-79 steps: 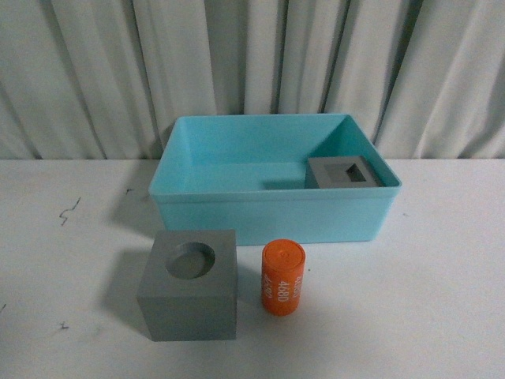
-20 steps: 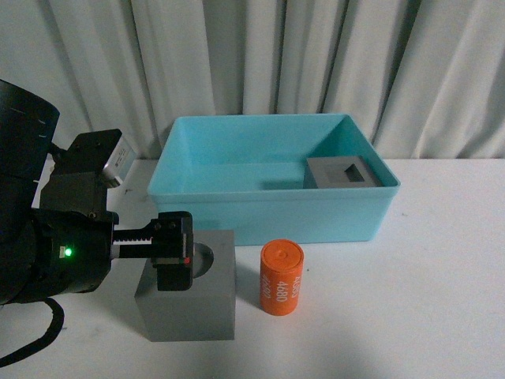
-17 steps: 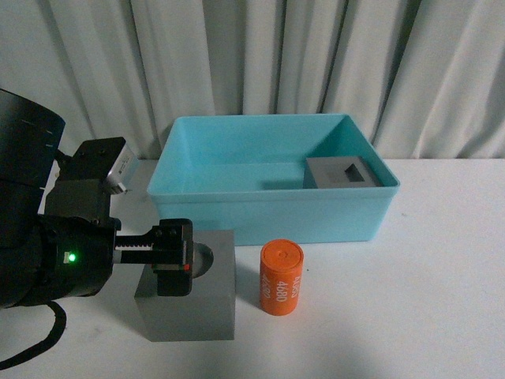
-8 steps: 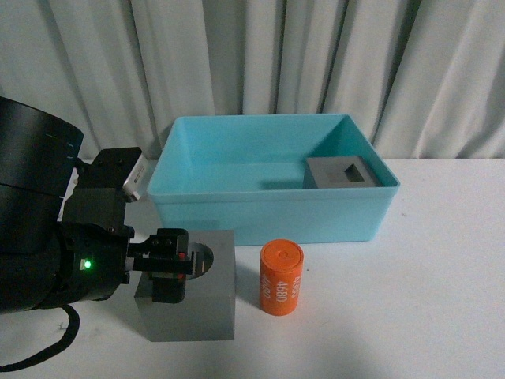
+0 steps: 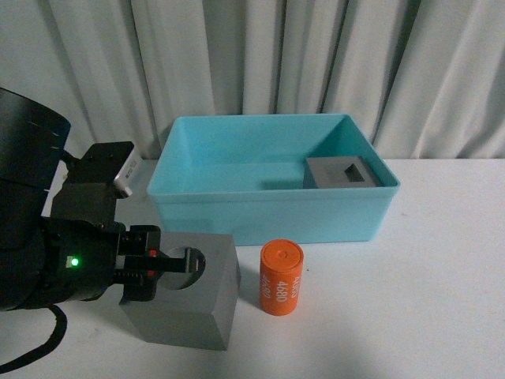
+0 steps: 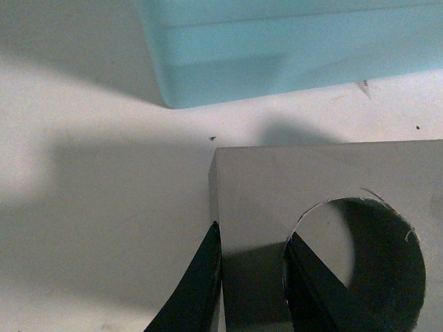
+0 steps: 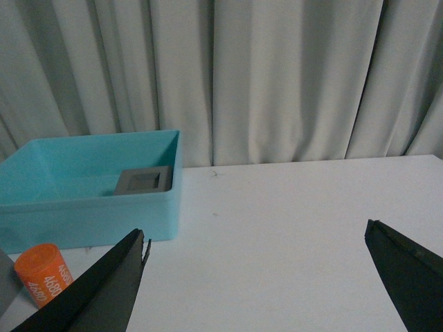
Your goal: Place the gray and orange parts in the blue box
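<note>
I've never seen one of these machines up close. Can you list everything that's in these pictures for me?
blue box: one, light blue, on the table near the curtain.
gray cube with rectangular recess: one, gray, inside the blue box, at its right end.
gray cube with round recess: one, gray, in front of the box's left part.
orange cylinder: one, orange, printed 4680, upright on the table, right of that cube and apart from it.
table: one, white.
curtain: one, pale gray, behind the table.
left gripper: one, black, pinching the round-recess cube's wall, one finger inside the recess.
right gripper: one, black, open, holding nothing.
</note>
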You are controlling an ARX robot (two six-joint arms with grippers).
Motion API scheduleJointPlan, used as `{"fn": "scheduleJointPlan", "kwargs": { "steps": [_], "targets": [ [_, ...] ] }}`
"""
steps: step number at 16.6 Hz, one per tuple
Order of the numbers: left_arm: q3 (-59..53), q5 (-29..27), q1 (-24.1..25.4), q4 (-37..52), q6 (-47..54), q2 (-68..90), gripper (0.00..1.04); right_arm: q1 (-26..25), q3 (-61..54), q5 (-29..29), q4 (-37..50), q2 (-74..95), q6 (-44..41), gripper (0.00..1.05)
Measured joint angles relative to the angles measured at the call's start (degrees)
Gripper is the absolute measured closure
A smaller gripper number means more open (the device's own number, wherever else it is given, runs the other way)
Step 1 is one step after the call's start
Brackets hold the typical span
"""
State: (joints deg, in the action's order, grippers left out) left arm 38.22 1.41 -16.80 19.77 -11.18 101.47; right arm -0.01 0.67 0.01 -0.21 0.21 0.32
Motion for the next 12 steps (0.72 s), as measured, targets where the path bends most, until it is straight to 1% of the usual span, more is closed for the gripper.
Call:
{"fn": "scheduleJointPlan", "kwargs": {
  "steps": [4,6,7,10,12],
  "targets": [
    [-1.6,-1.5,2.5,-6.1,-2.4,-8.4,0.84,0.0,0.0,0.0,0.0,0.0,0.0,0.06],
    [-1.5,-1.9,4.3,-10.5,-4.7,-17.5,0.84,0.0,0.0,0.0,0.0,0.0,0.0,0.06],
    [2.5,-3.0,5.4,-15.5,-6.4,-25.7,0.85,0.0,0.0,0.0,0.0,0.0,0.0,0.06],
    [11.4,-3.6,3.7,-13.7,-6.2,-21.0,0.85,0.0,0.0,0.0,0.0,0.0,0.0,0.06],
    [20.2,-4.6,1.2,-12.4,-4.4,-11.1,0.85,0.0,0.0,0.0,0.0,0.0,0.0,0.06]
  ]
}}
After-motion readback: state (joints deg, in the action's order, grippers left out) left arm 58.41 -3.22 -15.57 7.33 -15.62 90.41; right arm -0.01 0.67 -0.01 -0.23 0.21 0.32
